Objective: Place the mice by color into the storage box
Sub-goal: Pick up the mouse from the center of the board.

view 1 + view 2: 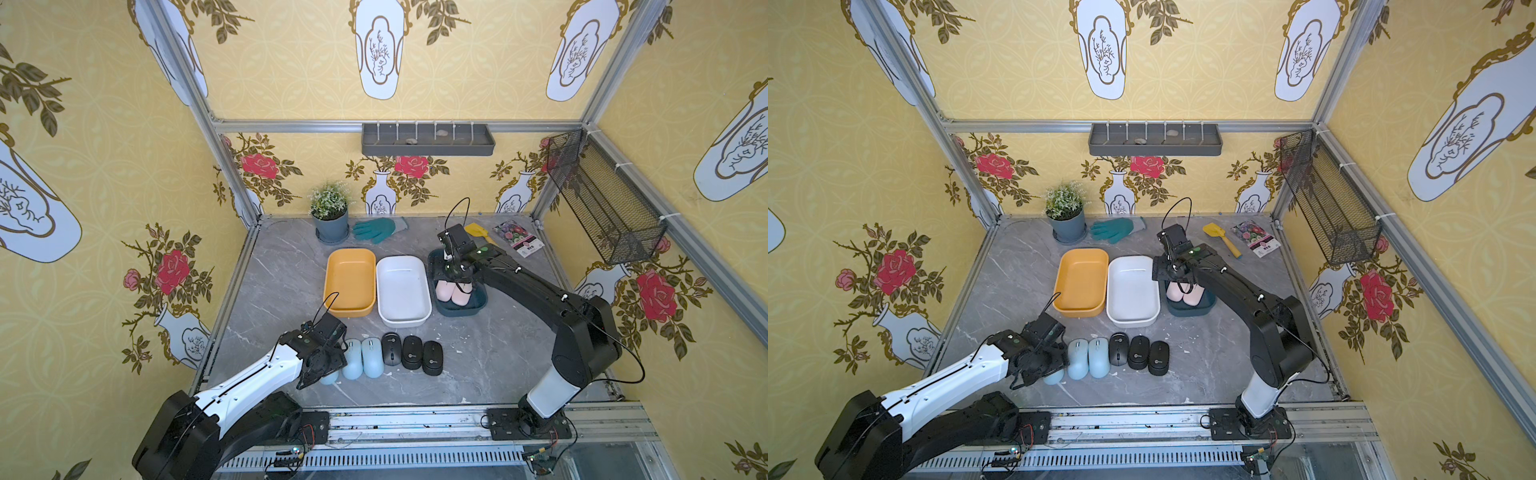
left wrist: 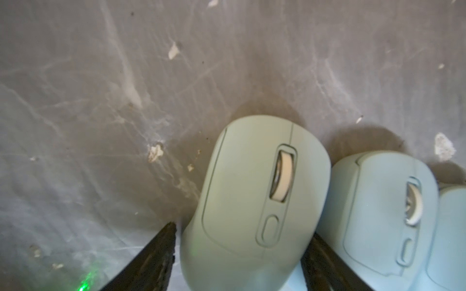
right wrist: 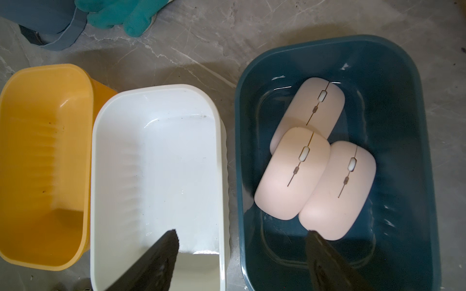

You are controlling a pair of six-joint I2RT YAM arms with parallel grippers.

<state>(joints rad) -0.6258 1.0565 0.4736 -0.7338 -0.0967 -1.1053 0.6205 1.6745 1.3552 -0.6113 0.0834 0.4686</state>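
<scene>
Three pale pink mice (image 3: 292, 173) lie piled in the dark teal box (image 3: 403, 126); two of them show in a top view (image 1: 444, 289). My right gripper (image 3: 242, 231) hangs open and holds nothing, one finger over the white box (image 3: 156, 156), the other over the teal box. The yellow box (image 1: 349, 278) and the white box (image 1: 402, 291) hold nothing. Near the front lie two pale blue mice (image 1: 353, 359) and three black mice (image 1: 412, 352) in a row. My left gripper (image 2: 243, 228) is open around a third pale blue mouse (image 2: 252, 196) at the row's left end, low at the table.
At the back stand a potted plant (image 1: 330, 226), a green glove (image 1: 376, 229), a yellow trowel (image 1: 1221, 239) and a seed packet (image 1: 519, 239). A wire basket (image 1: 602, 208) hangs on the right wall. A grey shelf (image 1: 428, 139) sits on the back wall.
</scene>
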